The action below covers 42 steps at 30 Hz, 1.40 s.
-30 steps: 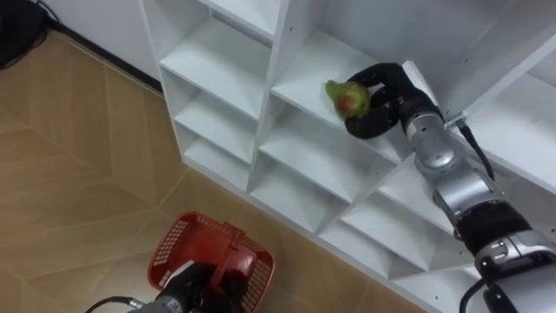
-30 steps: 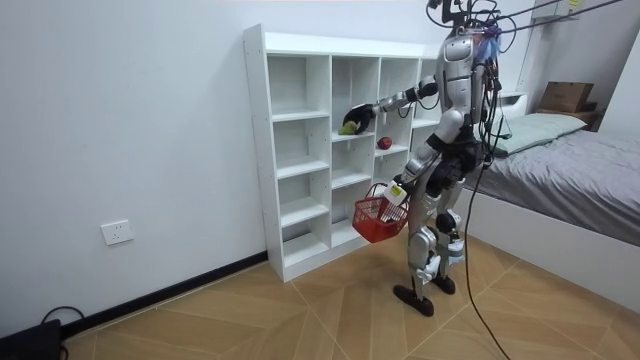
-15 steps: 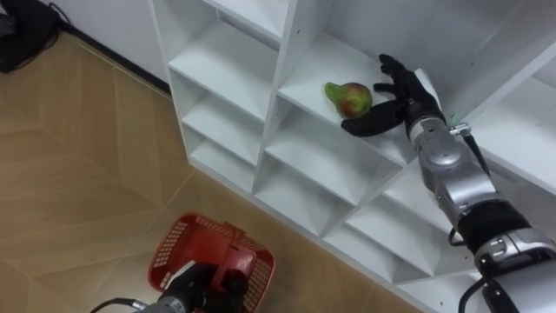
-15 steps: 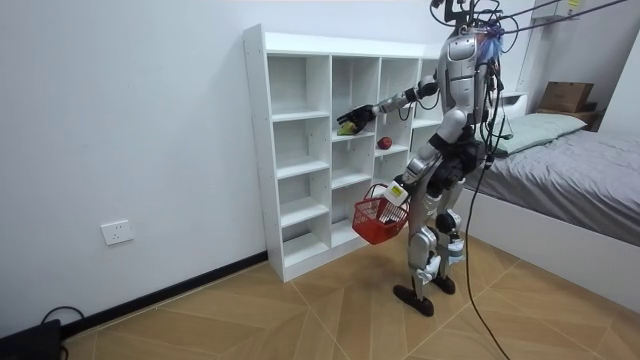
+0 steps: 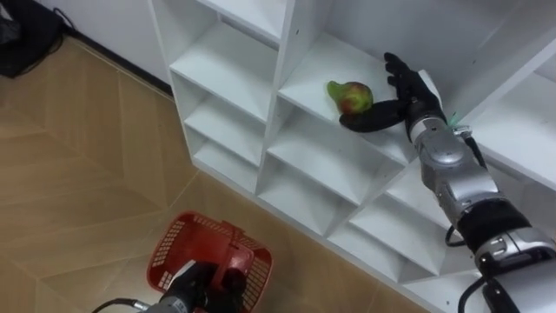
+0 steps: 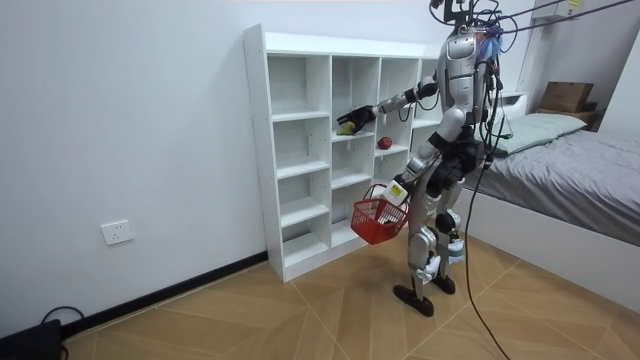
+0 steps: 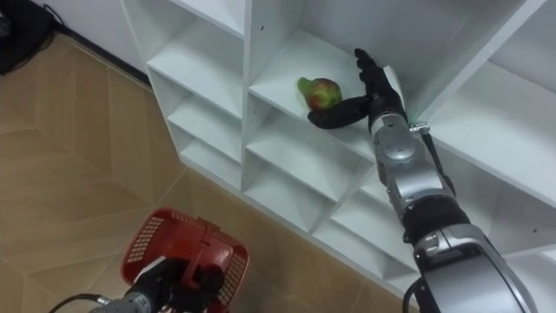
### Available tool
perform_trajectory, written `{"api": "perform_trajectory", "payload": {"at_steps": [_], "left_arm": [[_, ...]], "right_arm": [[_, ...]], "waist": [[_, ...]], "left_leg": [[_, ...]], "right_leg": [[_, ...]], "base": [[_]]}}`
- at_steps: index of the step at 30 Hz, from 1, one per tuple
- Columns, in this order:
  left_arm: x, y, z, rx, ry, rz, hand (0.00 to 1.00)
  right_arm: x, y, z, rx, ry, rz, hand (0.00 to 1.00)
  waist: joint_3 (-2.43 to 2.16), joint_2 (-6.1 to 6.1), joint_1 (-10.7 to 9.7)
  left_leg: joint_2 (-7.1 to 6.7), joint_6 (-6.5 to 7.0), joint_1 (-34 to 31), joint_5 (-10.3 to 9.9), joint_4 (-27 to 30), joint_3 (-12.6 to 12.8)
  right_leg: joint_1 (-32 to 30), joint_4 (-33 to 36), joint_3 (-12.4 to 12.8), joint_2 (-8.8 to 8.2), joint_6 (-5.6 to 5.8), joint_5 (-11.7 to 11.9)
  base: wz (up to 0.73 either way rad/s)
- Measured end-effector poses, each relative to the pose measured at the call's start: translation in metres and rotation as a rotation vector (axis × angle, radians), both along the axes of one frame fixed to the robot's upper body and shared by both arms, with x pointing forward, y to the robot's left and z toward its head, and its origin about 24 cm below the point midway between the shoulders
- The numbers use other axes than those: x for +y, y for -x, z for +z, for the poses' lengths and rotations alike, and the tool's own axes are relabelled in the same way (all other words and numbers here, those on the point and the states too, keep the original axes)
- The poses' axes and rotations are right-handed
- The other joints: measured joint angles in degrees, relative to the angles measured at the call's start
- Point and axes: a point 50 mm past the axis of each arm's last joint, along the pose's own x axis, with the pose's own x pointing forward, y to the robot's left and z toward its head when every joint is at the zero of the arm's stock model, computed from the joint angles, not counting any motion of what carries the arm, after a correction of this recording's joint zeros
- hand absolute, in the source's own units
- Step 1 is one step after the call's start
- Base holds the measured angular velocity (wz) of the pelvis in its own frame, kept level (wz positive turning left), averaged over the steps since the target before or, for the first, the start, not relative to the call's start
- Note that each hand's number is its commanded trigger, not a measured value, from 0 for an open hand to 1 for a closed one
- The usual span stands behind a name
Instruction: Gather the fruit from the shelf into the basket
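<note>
A green and red fruit (image 5: 350, 96) lies on a middle shelf of the white closet (image 5: 271, 69). My right hand (image 5: 407, 90) is open just to its right, fingers straight and raised, thumb stretched along the shelf against the fruit's near side. Low down, my left hand (image 5: 205, 285) is shut on the handle of a red mesh basket (image 5: 167, 248), which hangs above the wooden floor. In the room view I stand facing the closet, right arm reaching to the fruit (image 6: 346, 127), basket (image 6: 378, 218) at hip height.
A small red fruit (image 6: 383, 143) sits on a shelf one compartment to the room view's right. The other compartments look bare. A bed (image 6: 570, 165) stands behind me. A dark bag (image 5: 17, 35) lies on the floor by the wall.
My right hand was curled round the fruit a second ago; its fingers have straightened and drawn back, and the fruit rests on the shelf. The left hand and basket have stayed put.
</note>
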Motion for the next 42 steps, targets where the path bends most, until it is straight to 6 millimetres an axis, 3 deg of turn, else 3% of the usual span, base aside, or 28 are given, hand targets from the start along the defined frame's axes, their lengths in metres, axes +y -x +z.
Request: {"api": "perform_trajectory", "payload": {"at_steps": [4,12,28,37,39,40,41,42], "left_arm": [[-0.002,0.001,0.000,0.003,0.011,0.001,1.00],[-0.004,0.002,-0.002,0.015,0.031,0.010,1.00],[-0.012,-0.001,-0.006,0.045,0.049,0.013,1.00],[-0.012,-0.001,-0.006,0.046,0.047,0.006,1.00],[-0.012,0.000,-0.007,0.045,0.047,0.005,1.00],[-0.012,0.000,-0.007,0.046,0.047,0.006,1.00],[-0.012,0.000,-0.007,0.045,0.047,0.008,1.00],[-0.012,0.000,-0.007,0.044,0.046,0.010,1.00]], "right_arm": [[0.000,0.000,0.000,0.001,-0.001,0.001,0.00],[0.001,-0.001,0.002,-0.004,0.007,0.005,0.00],[0.006,-0.003,0.002,-0.005,0.017,0.011,0.00],[0.014,-0.003,0.001,-0.019,0.000,0.009,0.00],[0.014,-0.003,0.001,-0.020,0.000,0.009,0.58],[0.014,-0.003,0.002,-0.021,0.001,0.008,0.69],[0.014,-0.003,0.002,-0.022,0.001,0.005,0.98],[0.014,-0.003,0.002,-0.023,0.001,0.004,1.00]], "waist": [[0.02,0.12,0.01],[-0.10,1.49,0.02],[-0.05,1.36,-0.01],[0.03,0.70,-0.33],[0.03,0.69,-0.34],[0.04,0.70,-0.36],[0.05,0.72,-0.37],[0.05,0.72,-0.37]], "left_leg": [[0.02,0.00,0.02,0.00,0.06,0.00],[0.06,0.00,-0.04,0.00,-0.12,0.09],[0.13,0.02,0.05,0.02,-0.16,0.66],[0.18,0.08,0.16,0.11,-0.61,1.06],[0.18,0.09,0.18,0.11,-0.67,1.05],[0.18,0.09,0.17,0.10,-0.69,1.04],[0.18,0.08,0.15,0.10,-0.71,1.02],[0.17,0.08,0.14,0.10,-0.72,1.02]], "right_leg": [[0.03,0.08,0.06,0.02,0.00,0.00],[0.01,0.17,0.21,0.01,0.00,0.00],[-0.18,0.12,0.71,-0.37,0.04,-0.05],[-0.47,0.07,0.66,-0.55,0.03,-0.09],[-0.47,0.07,0.60,-0.57,0.03,-0.09],[-0.47,0.07,0.53,-0.57,0.04,-0.09],[-0.47,0.07,0.44,-0.58,0.04,-0.09],[-0.48,0.07,0.40,-0.58,0.04,-0.09]], "base": [[0.00],[0.00],[0.00],[-0.01],[0.00],[0.00],[0.00],[0.00]]}}
